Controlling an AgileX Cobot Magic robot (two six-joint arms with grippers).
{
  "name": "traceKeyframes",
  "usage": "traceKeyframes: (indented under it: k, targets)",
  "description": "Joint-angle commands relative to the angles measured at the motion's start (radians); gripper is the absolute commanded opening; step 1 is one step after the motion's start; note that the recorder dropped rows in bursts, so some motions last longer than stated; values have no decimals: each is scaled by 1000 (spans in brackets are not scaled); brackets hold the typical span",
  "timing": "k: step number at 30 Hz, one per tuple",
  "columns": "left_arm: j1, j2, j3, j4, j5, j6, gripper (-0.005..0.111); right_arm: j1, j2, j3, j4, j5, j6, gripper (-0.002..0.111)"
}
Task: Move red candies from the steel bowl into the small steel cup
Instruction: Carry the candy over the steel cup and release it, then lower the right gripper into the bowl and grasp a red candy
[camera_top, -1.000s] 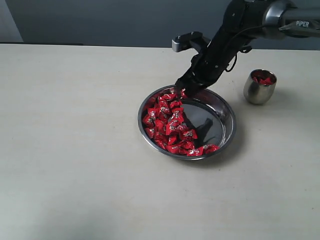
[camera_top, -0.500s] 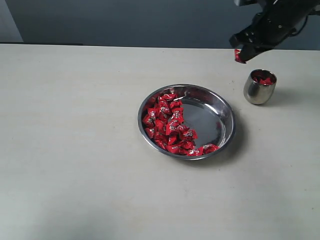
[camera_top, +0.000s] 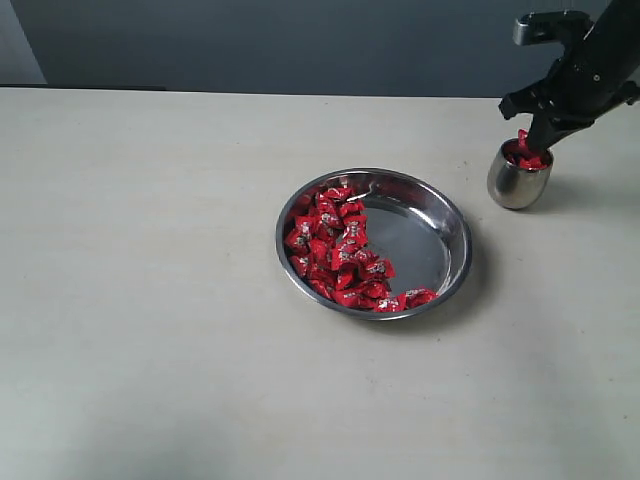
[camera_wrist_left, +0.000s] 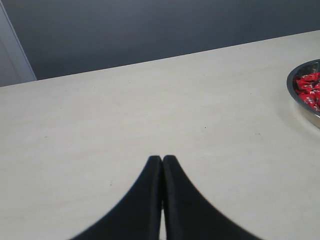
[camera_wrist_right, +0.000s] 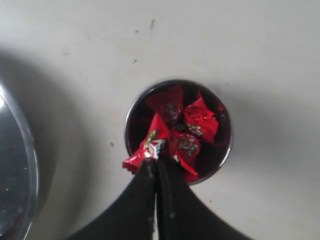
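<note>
1. One red candy (camera_wrist_right: 152, 148) was pinched in the right gripper (camera_wrist_right: 156, 167), jaws clamped on its wrapper. It hung right over the small steel cup (camera_top: 519, 180) in the upper right of the exterior frame.
2. The cup already had a few candies inside. In the right wrist view the held one sat at the edge of the mouth, with one twisted end poking out past the rim.
3. So I'd call this the drop-off step. The next move probably needs a little nudge toward the middle of the mouth before letting go, or the candy could clip the rim and bounce onto the bench (camera_top: 150, 300).
4. The rest of the red candies (camera_top: 338, 250) were piled along the left side of the steel bowl (camera_top: 420, 245), mid-frame and well apart from the cup. Plenty left to move.
5. The left gripper (camera_wrist_left: 162, 162) was pressed together on nothing, over the bench, with the bowl just peeking in at the right edge of its view.
6. Nothing stood between bowl and cup.
</note>
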Motion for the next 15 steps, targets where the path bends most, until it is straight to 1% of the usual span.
traceKeyframes:
  k: [1,2,3,6,10,13,15]
  targets:
    - [-10,-4,-1,0,-4,-6,0,-5,1,-1,-39,-22,-2,21]
    - [-10,-4,-1,0,-4,-6,0,-5,1,-1,-39,-31,-2,25]
    - [-10,-4,-1,0,-4,-6,0,-5,1,-1,-39,-39,-2,28]
    - [-10,-4,-1,0,-4,-6,0,-5,1,-1,-22,-38,1,27]
    - [-10,-4,-1,0,-4,-6,0,13,-5,-1,137,-11,-70,27]
    - [-10,-4,-1,0,-4,-6,0,69,-3,-1,212,29,-163,27]
    - [-10,-4,-1,0,-4,-6,0,116,0,-1,208,31,-165,27]
